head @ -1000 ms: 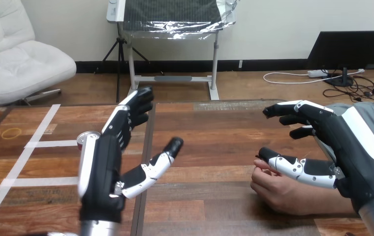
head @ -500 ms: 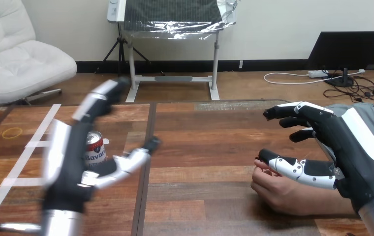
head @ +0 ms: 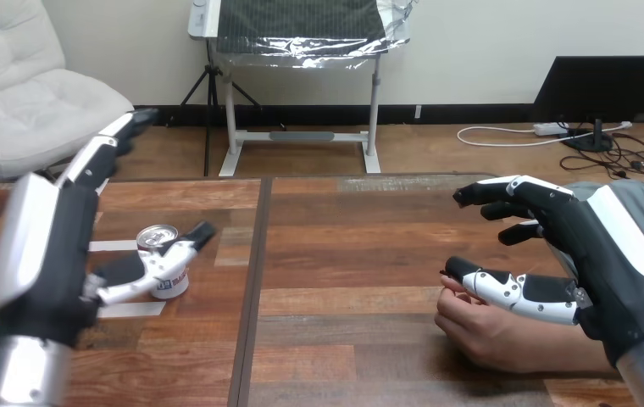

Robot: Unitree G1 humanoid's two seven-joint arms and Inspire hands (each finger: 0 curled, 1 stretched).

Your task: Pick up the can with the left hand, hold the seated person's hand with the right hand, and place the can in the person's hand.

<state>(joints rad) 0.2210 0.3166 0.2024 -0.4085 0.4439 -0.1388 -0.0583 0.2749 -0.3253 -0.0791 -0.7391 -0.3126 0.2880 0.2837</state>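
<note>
Head view, reach-for-can stage. The can (head: 173, 284) stood upright on the table (head: 344, 246), left of centre and well apart from the person's hand (head: 492, 335). The left hand (head: 47, 254) was spread wide beside it: the fingers (head: 98, 157) ran straight past the can on its left side, and the thumb (head: 185, 246) crossed in front of it, either touching or just short of it (which of the two could not be told). Nothing was gripped. The right hand (head: 607, 246) hung over the person's hand, which rested loosely curled on the table. Its thumb (head: 505, 288) lay across the person's fingers while its own fingers stayed spread above, so this was contact rather than a clasp.

Risks, as judged from this arrangement:
- With only the thumb near the can, a closing movement could push the can sideways or tip it before the fingers came round its far side.
- A grip taken high on the can, near its rim, could let it swing or slip during the carry across the table.
- The person's hand was curled and not clasped. It offered no open palm, so a can set there could roll off.

Container: the can was the only one. Its silver top was visible, but whether it was sealed and what it held could not be told. If it was open, tipping it would spill the contents.
</note>
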